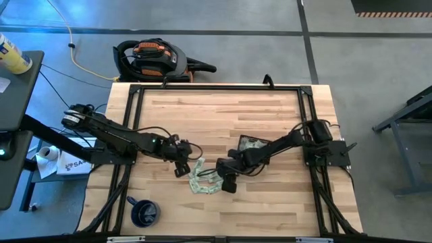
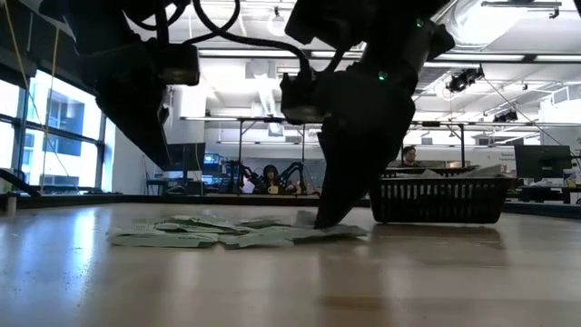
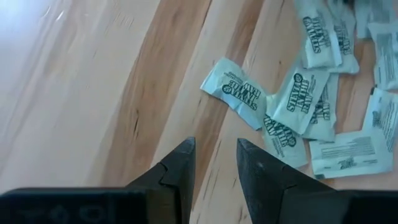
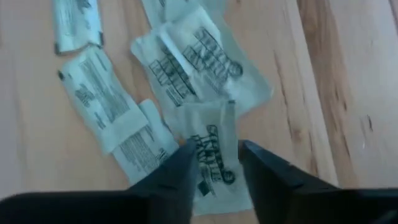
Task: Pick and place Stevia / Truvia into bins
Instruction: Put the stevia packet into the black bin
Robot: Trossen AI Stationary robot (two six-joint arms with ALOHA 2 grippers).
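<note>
At the middle of the wooden table, the right gripper is reaching down onto the pile of Stevia sachets, its two dark fingers straddling one pale green sachet that is lying flat on the wood; they are standing narrowly apart on either side of it and are not visibly pinching it. The left gripper is hovering just beside the pile's edge, fingers slightly spread with nothing between them, over bare wood. The black tray is sitting just behind the pile, beneath the right arm, with sachets inside. A dark blue mug is standing near the table's front-left corner.
</note>
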